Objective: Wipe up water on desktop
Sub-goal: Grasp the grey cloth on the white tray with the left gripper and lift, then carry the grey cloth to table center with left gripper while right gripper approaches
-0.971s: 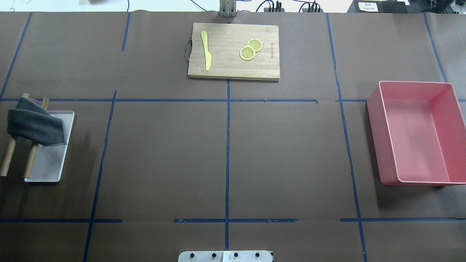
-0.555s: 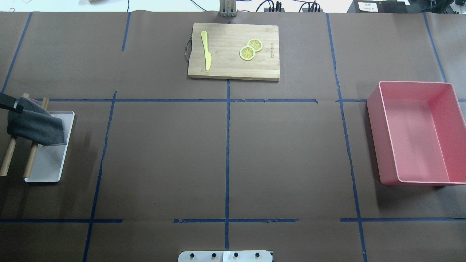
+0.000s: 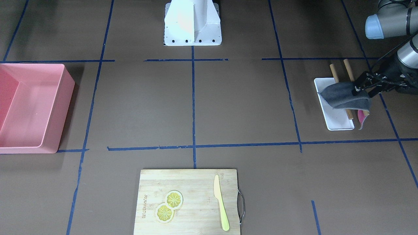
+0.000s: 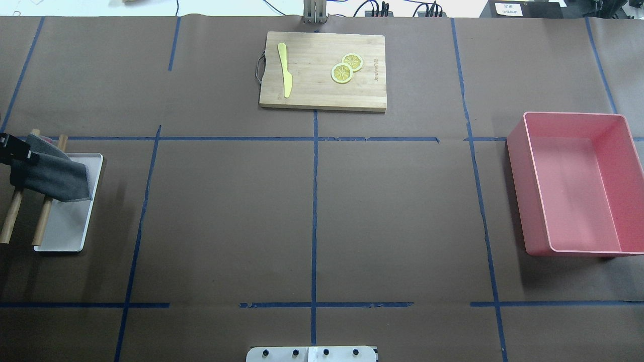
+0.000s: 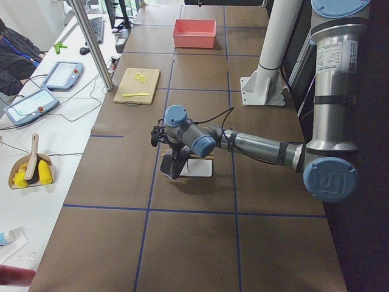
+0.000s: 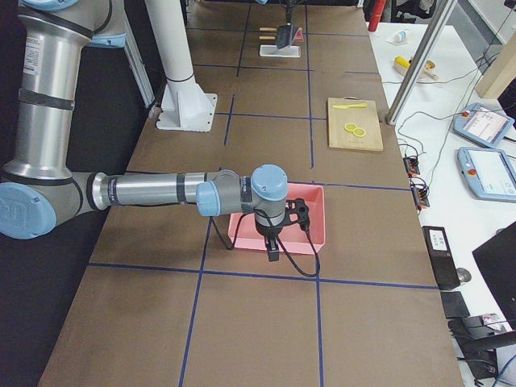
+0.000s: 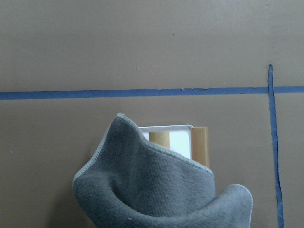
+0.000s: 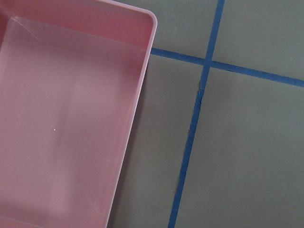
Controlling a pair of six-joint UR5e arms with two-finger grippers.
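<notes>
Desktop (image 4: pixel 226 216): brown, blue-taped, beneath both grippers.
Left gripper (image 3: pixel 358 88): closing on grey cloth (image 4: pixel 55 176), white tray (image 4: pixel 65 236) just below.
Right gripper (image 6: pixel 274 246): over pink bin (image 4: pixel 518 201); empty, but we cannot tell whether it is open.

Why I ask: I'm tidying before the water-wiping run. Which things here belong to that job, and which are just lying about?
Belongs to the job: desktop; grey cloth, with the left gripper at its edge; wooden rods it hangs over; white tray beneath. No water shows.

Just lying about: cutting board; yellow knife; lemon slices; pink bin.
</notes>
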